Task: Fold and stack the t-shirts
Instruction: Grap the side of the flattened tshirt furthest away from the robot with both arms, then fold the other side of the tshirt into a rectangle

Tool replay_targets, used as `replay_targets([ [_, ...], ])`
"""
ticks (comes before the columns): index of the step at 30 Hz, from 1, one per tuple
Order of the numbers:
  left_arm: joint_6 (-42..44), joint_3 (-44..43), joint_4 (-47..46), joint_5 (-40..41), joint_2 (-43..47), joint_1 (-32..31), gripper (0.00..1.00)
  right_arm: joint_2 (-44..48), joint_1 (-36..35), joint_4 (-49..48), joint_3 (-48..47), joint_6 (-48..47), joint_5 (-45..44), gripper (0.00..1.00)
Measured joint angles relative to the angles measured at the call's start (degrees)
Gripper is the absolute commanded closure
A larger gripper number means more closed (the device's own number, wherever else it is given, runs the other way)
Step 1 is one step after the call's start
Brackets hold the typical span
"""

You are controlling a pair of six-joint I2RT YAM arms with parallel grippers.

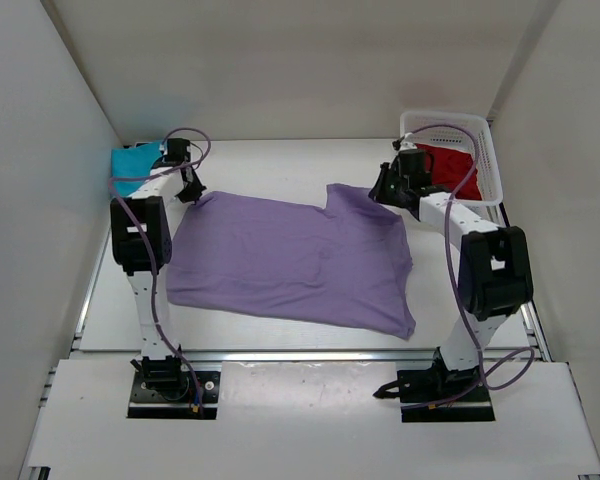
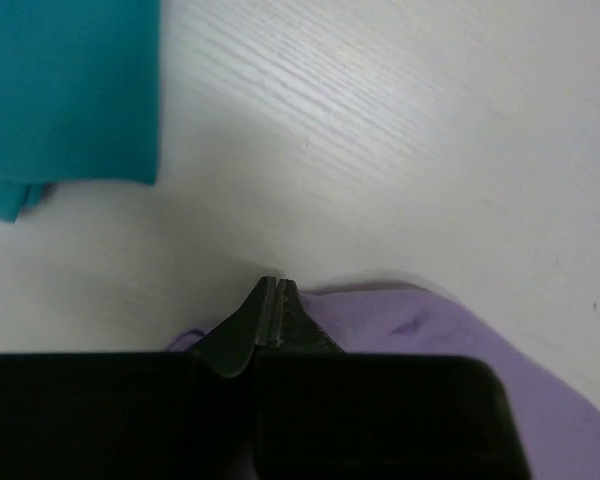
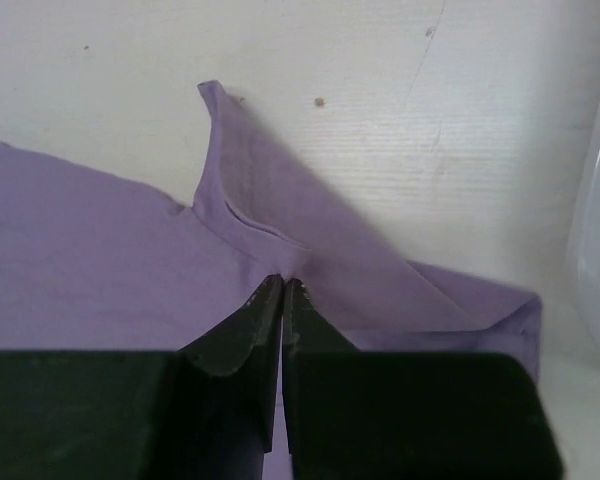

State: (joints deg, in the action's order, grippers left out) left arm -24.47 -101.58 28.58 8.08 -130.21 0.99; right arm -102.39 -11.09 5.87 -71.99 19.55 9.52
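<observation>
— Shirts lay in three places when you stopped the arms, didn't they?

— They did. Your lavender t-shirt (image 1: 295, 262) was spread across the middle of the white table (image 1: 280, 160), rumpled along its far right corner. Your teal t-shirt (image 1: 132, 160) sat folded at the far left corner of the table, well apart from the red t-shirt (image 1: 450, 168), which lay inside the white lattice basket (image 1: 488, 150) at the far right.

— And where did you find your left gripper?

— Your left gripper (image 2: 275, 290) was at the far left corner of the lavender shirt, its jaws pressed together. The left wrist view showed purple cloth (image 2: 460, 345) right at the fingertips, with the folded teal edge (image 2: 70, 90) beyond it across bare tabletop. Whether cloth was pinched between the tips you could not tell; they looked clenched at the very hem.

— Your right gripper?

— Your right gripper (image 3: 282, 285) was clamped on the lavender shirt at its far right edge. In the right wrist view the fingers met on a ridge of fabric beside the curved neckline seam (image 3: 242, 215), and a flap of cloth rose from the table toward a point. The basket wall (image 3: 598, 230) showed blurred at the right of that view.
</observation>
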Motion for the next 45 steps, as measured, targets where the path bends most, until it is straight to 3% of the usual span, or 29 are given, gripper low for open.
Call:
replay_targets([
  [15, 0.0, 27.89, -7.34, -1.44, 25.53, 5.01, 1.0, 30.77, -2.71, 1.05, 27.82, 5.14, -1.07, 1.0],
  [27, -0.02, 33.42, -8.24, -2.84, 30.38, 7.17, 1.0, 53.68, -3.93, 9.97, 39.39, 6.19, -2.12, 1.0],
  [35, -0.02, 38.62, -9.38, -3.06, 33.16, 8.63, 1.0, 61.72, -4.68, 14.69, 46.53, 10.03, -1.92, 1.0],
  [38, 0.0, 40.02, -9.16, -3.17, 33.11, 9.66, 0.89, 65.18, -2.05, 17.07, 50.14, 11.72, -1.18, 0.99],
  [40, 0.07, 40.26, -8.87, -3.1, 32.92, 10.08, 0.72, 67.71, -1.4, 19.23, 51.47, 12.85, -1.53, 0.99],
  [43, 0.13, 40.24, -8.85, -3.08, 32.39, 10.16, 0.61, 69.07, -3.26, 20.7, 51.58, 14.56, -3.19, 0.78],
  [45, -0.39, 40.24, -8.68, -3.32, 32.2, 10.27, 0.59, 69.18, -5.22, 21.07, 51.49, 15.02, -4.63, 0.68],
])
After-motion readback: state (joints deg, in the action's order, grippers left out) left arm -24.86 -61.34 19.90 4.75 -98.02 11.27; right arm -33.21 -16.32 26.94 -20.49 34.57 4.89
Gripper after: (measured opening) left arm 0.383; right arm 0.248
